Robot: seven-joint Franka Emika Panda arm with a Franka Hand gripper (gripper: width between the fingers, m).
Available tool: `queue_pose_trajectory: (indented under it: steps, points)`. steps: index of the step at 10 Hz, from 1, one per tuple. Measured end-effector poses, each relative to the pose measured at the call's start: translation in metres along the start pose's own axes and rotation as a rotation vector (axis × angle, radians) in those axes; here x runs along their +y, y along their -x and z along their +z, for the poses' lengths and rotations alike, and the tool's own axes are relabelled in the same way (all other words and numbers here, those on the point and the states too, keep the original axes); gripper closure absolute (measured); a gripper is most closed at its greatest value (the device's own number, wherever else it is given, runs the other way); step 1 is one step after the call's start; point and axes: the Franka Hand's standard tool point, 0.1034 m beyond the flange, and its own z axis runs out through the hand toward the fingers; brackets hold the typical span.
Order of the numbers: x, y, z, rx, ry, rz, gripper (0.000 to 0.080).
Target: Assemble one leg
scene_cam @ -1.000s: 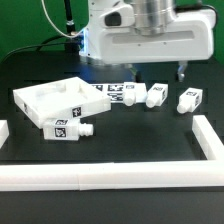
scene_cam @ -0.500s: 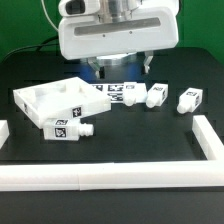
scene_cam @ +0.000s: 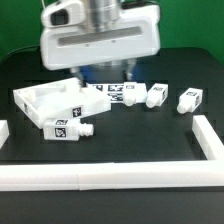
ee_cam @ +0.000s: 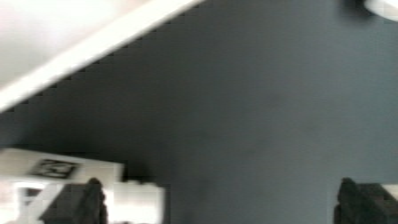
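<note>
Exterior view: gripper (scene_cam: 108, 72) spread wide, empty.
It hangs at one o'clock of the front leg (scene_cam: 68, 128), probably lining up a pick.

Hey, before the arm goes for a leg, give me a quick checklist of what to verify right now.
1. Pincer open: ok, fingertips stand apart.
2. Pincer empty: ok, nothing between them.
3. Leg in front of the tray reachable: ok, it lies uncovered on the table.
4. Pincer above that leg: not ok, it hangs away from it.
5. Tray's corner holes free: cannot tell.
</note>
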Motion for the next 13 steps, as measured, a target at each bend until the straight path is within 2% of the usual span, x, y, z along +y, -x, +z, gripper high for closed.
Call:
queue_pose_trajectory:
  steps: [1,2,3,7,8,9,10,11,12,13]
  points:
    - [0.025,0.002,0.000,0.009,0.021,-0.077,0.0151]
    - [0.039,0.000,-0.003,0.041,0.059,-0.139,0.0151]
    - [0.045,0.002,-0.003,0.078,0.094,-0.160,0.0151]
    - [0.044,0.006,0.002,0.067,0.086,-0.152,0.0151]
    - [0.050,0.013,0.010,0.051,0.084,-0.166,0.0151]
    - [0.065,0.026,0.019,0.038,0.094,-0.206,0.0151]
    - [0.085,0.047,0.029,0.020,0.101,-0.224,0.0151]
    - [0.101,0.066,0.041,0.001,0.099,-0.224,0.0151]
    - [0.112,0.082,0.053,-0.017,0.091,-0.197,0.0151]
    - [0.116,0.086,0.060,-0.021,0.094,-0.190,0.0151]
